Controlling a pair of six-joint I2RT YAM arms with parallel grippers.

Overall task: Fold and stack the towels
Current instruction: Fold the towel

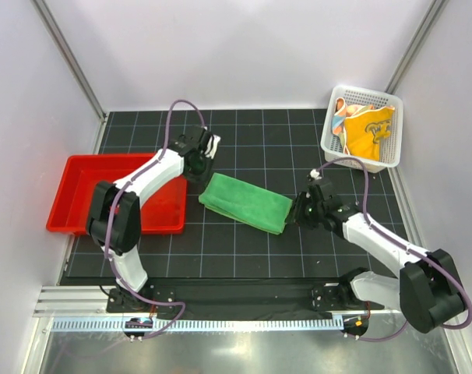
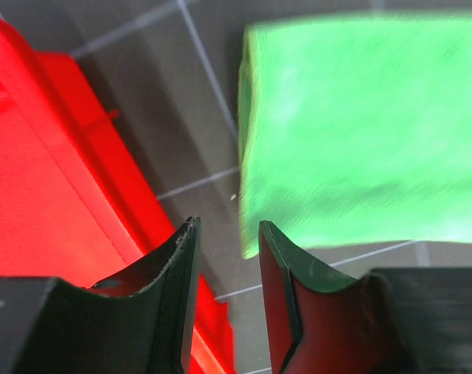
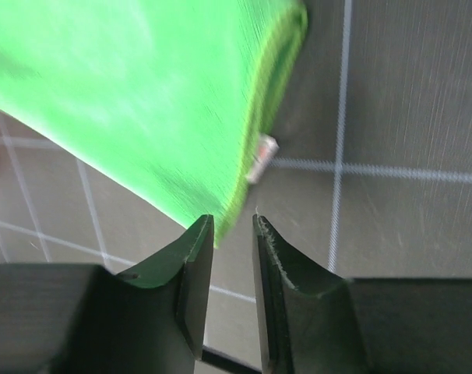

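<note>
Looking down from above, we see the red tray (image 1: 74,204) at 9 o'clock on the black gridded mat (image 1: 244,253). Just past the tray's 2 o'clock corner hangs the left gripper (image 2: 228,226). Its jaws are parted by a modest gap with nothing between them, so it grips nothing. At the mat's centre lies the green towel (image 1: 245,202), folded into a flat oblong that runs roughly from 10 to 4 o'clock. One of its corners sits just beyond the left fingertips. At the towel's 4 o'clock end we find the right gripper (image 3: 234,218), jaws narrowly apart and empty, with the towel's hem just ahead of them. At 1 o'clock the white basket (image 1: 330,139) holds the crumpled orange towel (image 1: 370,128).
</note>
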